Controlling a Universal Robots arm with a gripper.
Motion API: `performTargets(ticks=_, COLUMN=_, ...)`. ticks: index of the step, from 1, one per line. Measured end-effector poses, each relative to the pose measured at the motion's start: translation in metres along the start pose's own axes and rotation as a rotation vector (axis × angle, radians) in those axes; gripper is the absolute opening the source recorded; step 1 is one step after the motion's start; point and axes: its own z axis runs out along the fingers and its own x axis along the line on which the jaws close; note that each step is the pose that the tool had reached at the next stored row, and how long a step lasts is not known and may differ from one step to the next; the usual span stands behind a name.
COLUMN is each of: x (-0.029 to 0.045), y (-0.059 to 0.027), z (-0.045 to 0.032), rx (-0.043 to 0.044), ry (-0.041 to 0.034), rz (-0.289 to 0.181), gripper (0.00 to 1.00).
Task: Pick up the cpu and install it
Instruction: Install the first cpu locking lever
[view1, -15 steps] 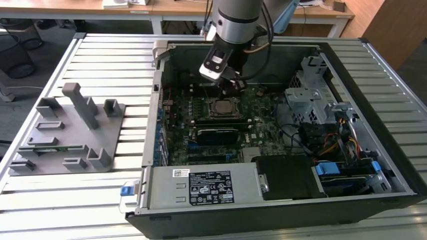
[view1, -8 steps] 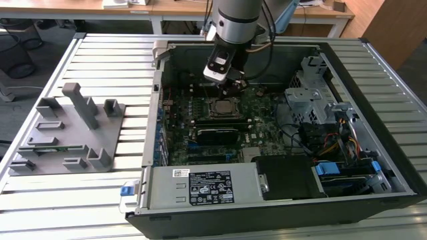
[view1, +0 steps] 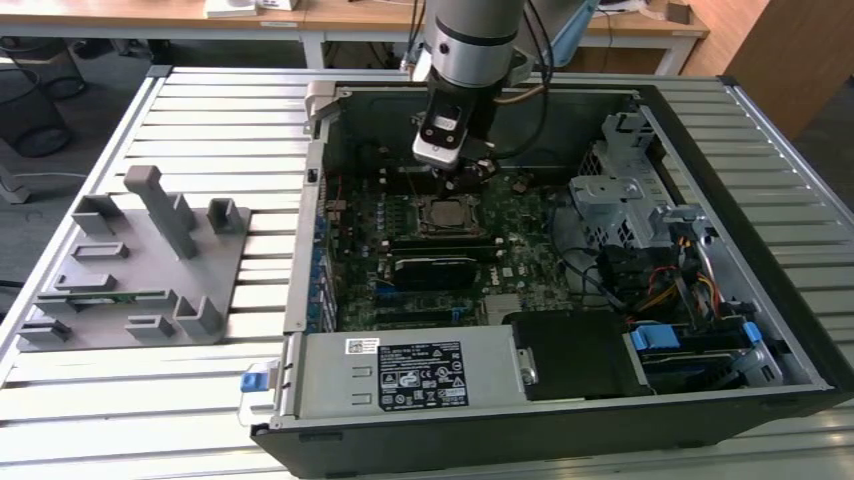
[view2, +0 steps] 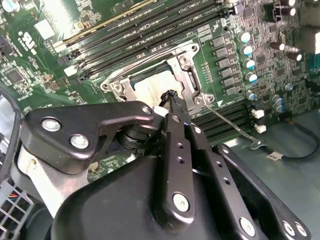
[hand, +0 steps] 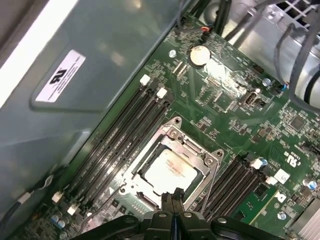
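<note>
One arm, one gripper (view1: 470, 180), down inside the open computer case (view1: 310, 200) in the exterior view. The cpu (view1: 450, 214) lies flat in the motherboard (view1: 527, 215) socket, just below the fingertips. Touching or not, can't tell from here. A grey parts fixture (view1: 134, 270) sits well apart from the gripper, outside the case.

Second wrist view: the fingers (view2: 175, 115) are pressed together with nothing between them, tips over the near edge of the cpu (view2: 149, 86). Socket frame (view2: 189, 62) rings the chip. A thin socket lever (view2: 227, 122) sticks out to one side of the gripper and looks unlatched. Memory slots (view2: 150, 22) lie beyond the socket.

First wrist view: same, jaws closed on nothing. The pale shiny cpu (hand: 167, 169) top is directly ahead of the tips, seated square within the frame. Coin battery (hand: 200, 56) far beyond.

Handling, my guess: the chip is light, stiff and thin, with a slick metal top. The contact side and the socket pins are fragile. Best hold is by two opposite edges on the rim, kept level, no sliding or pressing down. Seated this low in the frame, little edge shows to pinch.
</note>
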Motion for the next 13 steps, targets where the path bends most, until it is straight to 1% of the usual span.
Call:
performTargets(ticks=2, x=0.0007, y=-0.0009, z=0.0, rx=0.0004, ry=-0.0006, rz=-0.013, gripper=0.11)
performTargets(ticks=4, x=0.0033, y=-0.0043, z=0.0002, rx=-0.0009, ry=-0.0018, rz=-0.015, gripper=0.11)
performTargets(ticks=6, x=0.0041, y=-0.0053, z=0.0004, rx=-0.0017, ry=-0.0024, rz=-0.016, gripper=0.11)
performTargets(ticks=13, x=0.0045, y=-0.0058, z=0.0004, rx=-0.0017, ry=-0.0027, rz=-0.022, gripper=0.11)
